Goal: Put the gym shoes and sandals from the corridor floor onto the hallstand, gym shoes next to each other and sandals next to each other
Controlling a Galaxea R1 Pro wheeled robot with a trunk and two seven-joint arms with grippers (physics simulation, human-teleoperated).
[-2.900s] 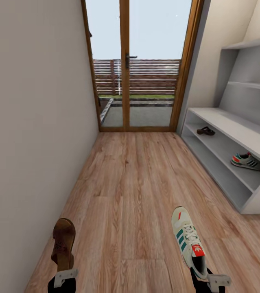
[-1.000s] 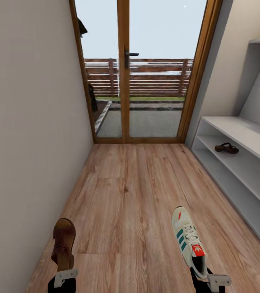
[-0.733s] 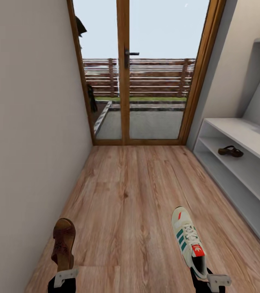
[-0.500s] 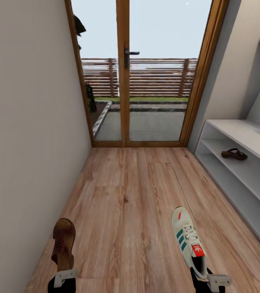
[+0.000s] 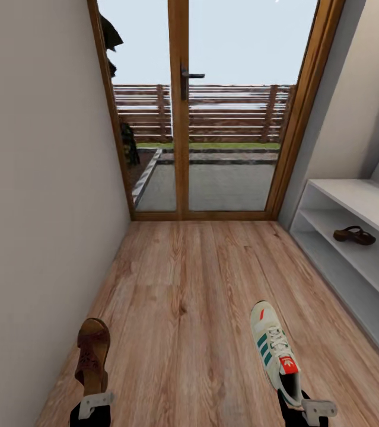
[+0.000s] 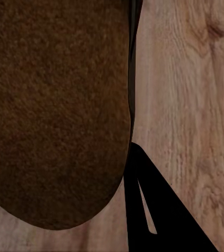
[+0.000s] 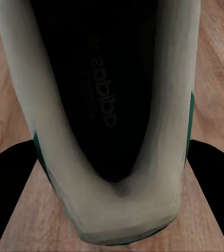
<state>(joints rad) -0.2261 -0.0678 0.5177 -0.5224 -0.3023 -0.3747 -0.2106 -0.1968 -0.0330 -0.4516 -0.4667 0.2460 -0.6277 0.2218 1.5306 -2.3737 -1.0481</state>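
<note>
Browns, whites and pale grey in the corridor

White gym shoe point(image 5: 276, 351) with green stripes, red-orange tongue tab; brown sandal point(image 5: 92, 355); light brown wood-grain floor point(image 5: 195, 296); pale grey shoe rack point(image 5: 355, 246).

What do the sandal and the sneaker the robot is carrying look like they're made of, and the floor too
Sandal: likely brown leather or suede; its footbed has a matte, grainy nap in the left wrist view.
Sneaker: off-white, smooth upper, leather or synthetic, with green stripes, laces and a dark printed insole.
Floor: light brown wood-grain planks with visible seams and knots, low sheen; real wood or laminate cannot be told.
</note>
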